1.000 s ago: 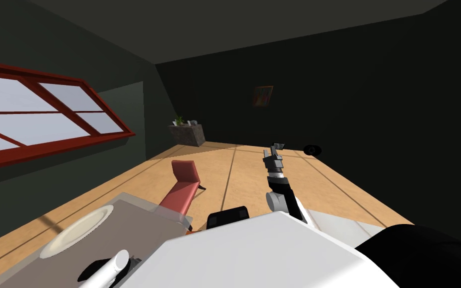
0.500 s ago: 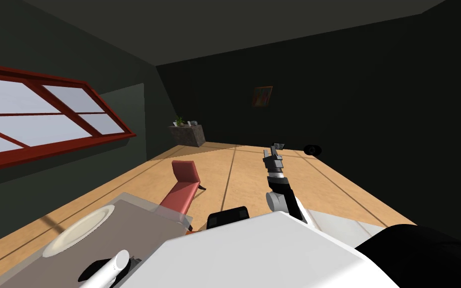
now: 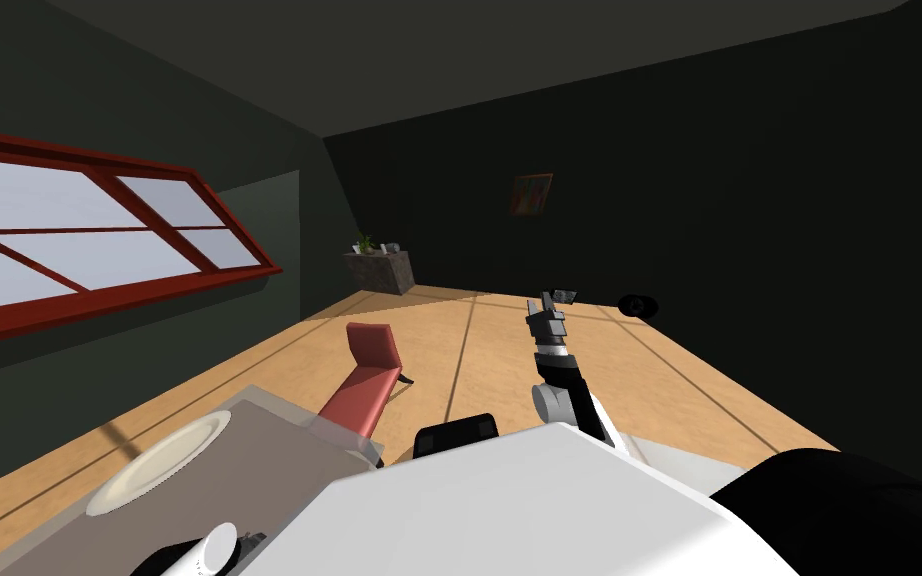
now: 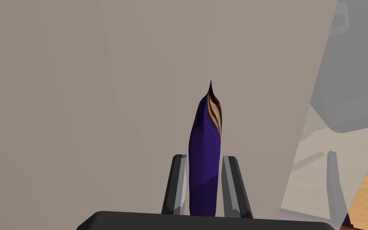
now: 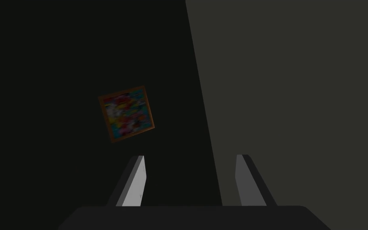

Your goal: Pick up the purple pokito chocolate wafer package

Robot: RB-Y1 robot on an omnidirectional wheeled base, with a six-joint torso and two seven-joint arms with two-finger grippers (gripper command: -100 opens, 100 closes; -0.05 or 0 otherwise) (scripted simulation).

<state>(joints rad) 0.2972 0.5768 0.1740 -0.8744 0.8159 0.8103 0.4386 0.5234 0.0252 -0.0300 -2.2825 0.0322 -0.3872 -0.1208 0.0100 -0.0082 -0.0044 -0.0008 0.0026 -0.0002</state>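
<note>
Left gripper [image 4: 204, 158] pinches the purple wafer package [image 4: 204, 131] between its fingers, long axis along them, over the beige table [image 4: 79, 100]; right gripper [image 3: 555, 298], mid-frame in the head view, is spread and idle.

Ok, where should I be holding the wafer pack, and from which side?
The pack is thin, seen edge-on, and tapers to a pointed tip. Grip its two broad faces at the thick end, coming in along its length, one finger per face, as the left gripper has it now.
</note>
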